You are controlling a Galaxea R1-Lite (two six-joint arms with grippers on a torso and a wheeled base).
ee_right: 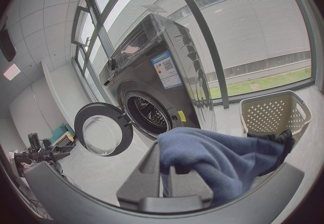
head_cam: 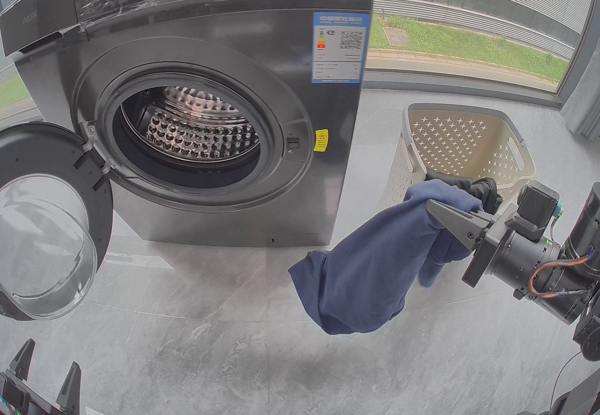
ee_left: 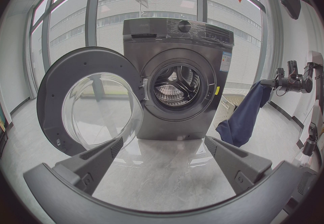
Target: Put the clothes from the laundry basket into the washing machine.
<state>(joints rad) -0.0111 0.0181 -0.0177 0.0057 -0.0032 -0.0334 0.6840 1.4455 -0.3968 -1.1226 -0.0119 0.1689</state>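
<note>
**Operator:** Where are my hands sitting?

**Spotter:** Nearest you, low on the left, your left hand (ee_left: 162,140) is waiting released, fingers spread, carrying nothing. Farther out on the right, your right hand (head_cam: 447,213) is clenching the blue garment (head_cam: 369,272).

**Operator:** How is the cloth lying?

**Spotter:** It is draping from that hand down and to the left, its long axis slanting toward the floor (head_cam: 187,322).

**Operator:** And the target?

**Spotter:** The laundry basket (head_cam: 412,122) is standing just behind your right hand. The washing machine (head_cam: 250,28) is standing far left of it, and its drum opening (head_cam: 187,122) is facing you with the door (head_cam: 50,153) swung wide left. I am judging you are needing a leftward, forward carry with the right arm.

**Operator:** Anything unclear?

**Spotter:** The cloth is covering one finger. A black garment (head_cam: 481,188) is bunching at the hand, and I cannot tell whether it is gripped or lying in the basket.
</note>
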